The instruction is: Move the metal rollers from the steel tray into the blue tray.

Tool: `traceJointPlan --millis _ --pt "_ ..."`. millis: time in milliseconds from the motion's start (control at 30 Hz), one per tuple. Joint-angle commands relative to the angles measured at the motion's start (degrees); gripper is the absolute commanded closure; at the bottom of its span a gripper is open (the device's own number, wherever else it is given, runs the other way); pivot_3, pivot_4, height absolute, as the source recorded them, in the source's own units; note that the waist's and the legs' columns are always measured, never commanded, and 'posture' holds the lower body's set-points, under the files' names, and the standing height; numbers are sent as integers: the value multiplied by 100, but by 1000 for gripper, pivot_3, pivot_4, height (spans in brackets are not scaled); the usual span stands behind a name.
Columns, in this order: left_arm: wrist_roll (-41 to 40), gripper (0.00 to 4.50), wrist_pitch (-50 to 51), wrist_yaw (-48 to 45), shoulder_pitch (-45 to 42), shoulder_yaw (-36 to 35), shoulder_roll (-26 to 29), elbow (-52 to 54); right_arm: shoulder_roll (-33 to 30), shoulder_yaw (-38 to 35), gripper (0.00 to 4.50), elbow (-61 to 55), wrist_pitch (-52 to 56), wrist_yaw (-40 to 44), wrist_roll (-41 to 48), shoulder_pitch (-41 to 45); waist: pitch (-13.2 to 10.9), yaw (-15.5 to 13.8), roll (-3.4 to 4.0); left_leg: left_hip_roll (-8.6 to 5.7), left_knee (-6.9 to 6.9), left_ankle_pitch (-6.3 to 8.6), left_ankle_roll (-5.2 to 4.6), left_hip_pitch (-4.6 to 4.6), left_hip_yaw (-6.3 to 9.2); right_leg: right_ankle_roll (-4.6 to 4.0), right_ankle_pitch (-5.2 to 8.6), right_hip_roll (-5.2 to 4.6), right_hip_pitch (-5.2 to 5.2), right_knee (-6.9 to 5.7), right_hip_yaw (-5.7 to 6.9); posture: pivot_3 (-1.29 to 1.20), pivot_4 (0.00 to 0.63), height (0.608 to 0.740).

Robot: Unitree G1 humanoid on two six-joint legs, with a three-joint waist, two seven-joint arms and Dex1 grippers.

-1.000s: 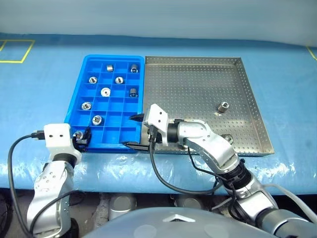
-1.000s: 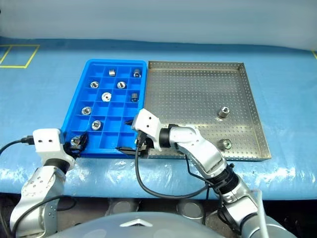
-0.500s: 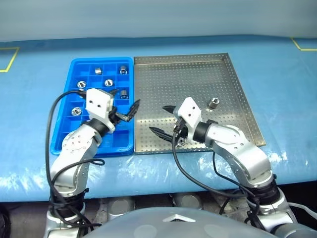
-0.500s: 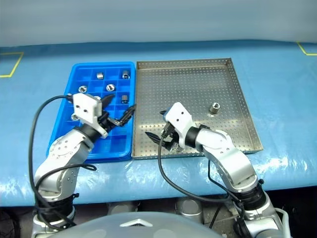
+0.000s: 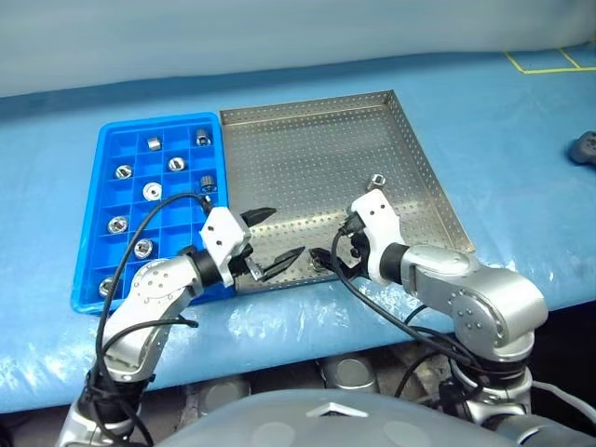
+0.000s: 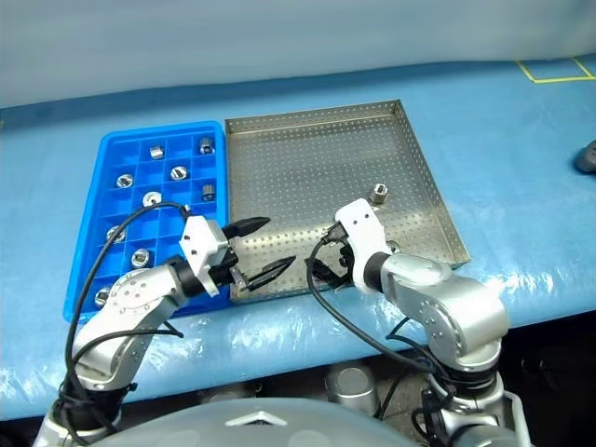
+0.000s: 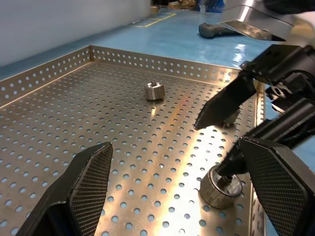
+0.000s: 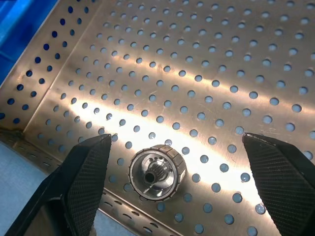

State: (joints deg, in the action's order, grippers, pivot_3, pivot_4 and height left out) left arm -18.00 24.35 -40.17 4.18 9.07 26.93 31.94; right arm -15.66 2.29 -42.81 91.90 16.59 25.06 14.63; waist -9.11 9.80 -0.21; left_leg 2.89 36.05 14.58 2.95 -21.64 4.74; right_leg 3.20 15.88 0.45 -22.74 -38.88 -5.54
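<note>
The steel tray (image 5: pixel 307 158) holds three metal rollers: one (image 5: pixel 377 180) toward its far right side, one near the front right, partly hidden behind my right gripper, and another (image 8: pixel 157 173) by its front rim. My right gripper (image 5: pixel 335 245) hangs open over that front roller, a finger on either side and neither touching it. My left gripper (image 5: pixel 274 238) is open and empty above the tray's front rim, pointing at the right gripper. In the left wrist view the front roller (image 7: pixel 220 188) sits under the right gripper's fingers (image 7: pixel 226 101). The blue tray (image 5: pixel 158 122) lies to the left, with several rollers (image 5: pixel 154 189) in its compartments.
Both trays rest side by side on a blue table cover. A dark object (image 5: pixel 585 147) lies on the cover at the far right, and yellow tape marks (image 5: pixel 545 63) show at the back right. The table's front edge runs just below the trays.
The view has swung to the right. My left gripper left a roller in the blue tray's front-left compartment, opened, and crossed to the steel tray's front. My right gripper moved right and tilted down over the front roller.
</note>
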Motion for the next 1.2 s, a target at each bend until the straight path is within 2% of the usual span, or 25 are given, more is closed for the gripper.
traceJointPlan --millis 33,200,367,700,967,1067,1200 --pt "15 34 -191 -190 121 69 230 313 -72 137 0 321 60 -291 106 172 -1 -10 1 -2 0 0 0 -4 -1 0 0 -3 -3 1 0 -137 150 740" --pt "40 34 -292 -13 312 37 250 388 -211 253 0 880 60 -659 329 420 -1 -44 1 -4 -1 2 -4 -6 -11 0 0 -5 -5 4 -8 -98 150 740" --pt "19 34 -374 114 463 70 182 450 -294 336 0 1169 60 -921 1174 706 -2 -144 1 2 -2 8 -14 -4 -13 -1 0 2 -7 3 -10 -65 150 740" --pt "34 34 -577 320 716 50 137 511 -1240 869 0 1148 60 -1707 3093 1043 -3 -337 1 3 -2 12 -21 -8 -16 -3 0 1 -8 8 -10 -28 150 740" --pt "44 34 -633 401 712 120 116 511 -1930 994 0 1176 60 -2418 4103 1109 -2 -481 1 4 -5 17 -30 -9 -19 -8 3 1 -8 14 -9 -37 150 740" --pt "48 0 -635 387 658 165 118 496 -2090 981 635 1242 60 -2654 4351 1060 -2 -521 1 3 -5 18 -32 -11 -20 -9 3 -1 -8 18 -9 -40 150 740" --pt "43 0 -622 378 577 193 134 468 -2129 902 1954 1382 60 -2953 4602 979 -2 -529 1 3 -5 19 -33 -13 -22 -9 3 -1 -9 20 -9 -47 150 740"
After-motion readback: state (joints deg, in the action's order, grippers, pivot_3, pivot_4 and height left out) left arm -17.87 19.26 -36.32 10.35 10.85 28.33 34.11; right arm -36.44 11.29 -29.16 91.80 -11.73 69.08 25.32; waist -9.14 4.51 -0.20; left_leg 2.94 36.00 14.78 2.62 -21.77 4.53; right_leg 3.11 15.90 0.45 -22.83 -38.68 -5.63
